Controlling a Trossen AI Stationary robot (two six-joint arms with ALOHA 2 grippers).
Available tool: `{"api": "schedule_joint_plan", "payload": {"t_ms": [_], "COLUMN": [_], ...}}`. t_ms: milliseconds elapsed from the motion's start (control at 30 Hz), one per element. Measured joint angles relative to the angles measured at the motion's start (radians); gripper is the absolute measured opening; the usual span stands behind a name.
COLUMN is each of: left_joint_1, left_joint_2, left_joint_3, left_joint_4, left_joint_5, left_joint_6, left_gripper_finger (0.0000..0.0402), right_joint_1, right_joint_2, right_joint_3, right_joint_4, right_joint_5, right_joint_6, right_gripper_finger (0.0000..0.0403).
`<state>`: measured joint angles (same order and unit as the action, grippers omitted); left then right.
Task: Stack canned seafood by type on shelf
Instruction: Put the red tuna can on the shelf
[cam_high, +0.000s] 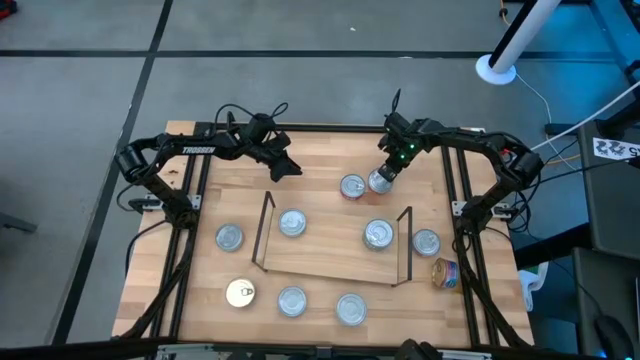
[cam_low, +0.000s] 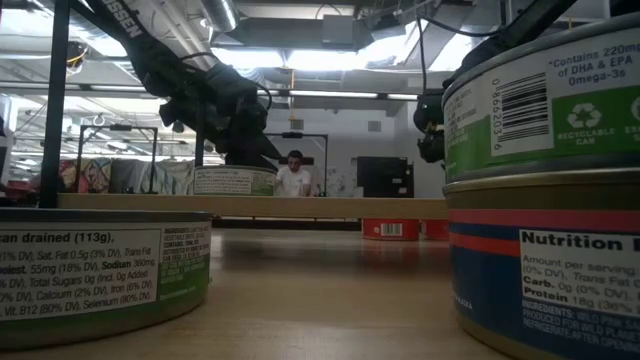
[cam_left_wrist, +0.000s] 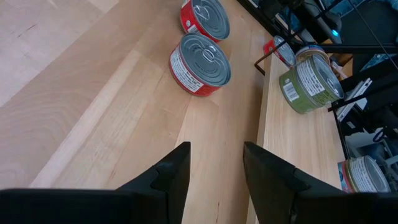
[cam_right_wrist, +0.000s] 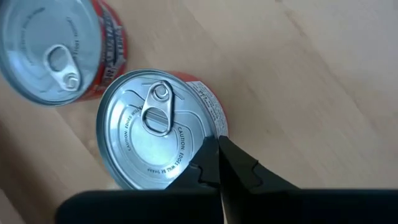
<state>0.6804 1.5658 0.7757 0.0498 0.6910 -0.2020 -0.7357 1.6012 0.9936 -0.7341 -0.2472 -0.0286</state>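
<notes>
Right gripper (cam_right_wrist: 217, 163) at the table's far side, fingers clenched together, tips over the rim of a red tin (cam_right_wrist: 155, 127); nothing grasped. A second red tin (cam_right_wrist: 59, 50) lies just beside it. Both sit behind the shelf (cam_high: 330, 262). Left gripper (cam_high: 287, 166) hovers at the far left, fingers (cam_left_wrist: 171, 177) released and apart, holding nothing. Two silver-topped tins (cam_high: 292, 222) rest on the shelf board, one near each wire end. Other tins are scattered around it, including a gold tin (cam_high: 240, 292) at front left.

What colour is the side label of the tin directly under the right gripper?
Red, with white print. The tin under the right gripper shows it best in the right wrist view.
</notes>
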Motion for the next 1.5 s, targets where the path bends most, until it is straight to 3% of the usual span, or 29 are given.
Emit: {"api": "schedule_joint_plan", "payload": {"t_ms": [233,500,700,967,1267,1500], "left_joint_1": [0.0,0.0,0.0,0.0,0.0,0.0], "left_joint_2": [0.0,0.0,0.0,0.0,0.0,0.0], "left_joint_3": [0.0,0.0,0.0,0.0,0.0,0.0], "left_joint_4": [0.0,0.0,0.0,0.0,0.0,0.0], "left_joint_5": [0.0,0.0,0.0,0.0,0.0,0.0], "left_joint_6": [0.0,0.0,0.001,0.001,0.001,0.001], "left_gripper_finger": [0.0143,0.0143,0.0143,0.0143,0.0143,0.0143], "right_joint_1": [-0.003,-0.091,-0.146,-0.164,-0.164,-0.162], "right_joint_2": [0.0,0.0,0.0,0.0,0.0,0.0], "right_joint_3": [0.0,0.0,0.0,0.0,0.0,0.0], "right_joint_4": [0.0,-0.001,0.0,0.0,0.001,0.002], "right_joint_5": [-0.011,-0.093,-0.222,-0.25,-0.361,-0.508], "right_joint_6": [0.002,0.028,0.026,0.025,0.03,0.032], "right_gripper_finger": [0.0001,0.0,0.0,0.0,0.0,0.0]}}
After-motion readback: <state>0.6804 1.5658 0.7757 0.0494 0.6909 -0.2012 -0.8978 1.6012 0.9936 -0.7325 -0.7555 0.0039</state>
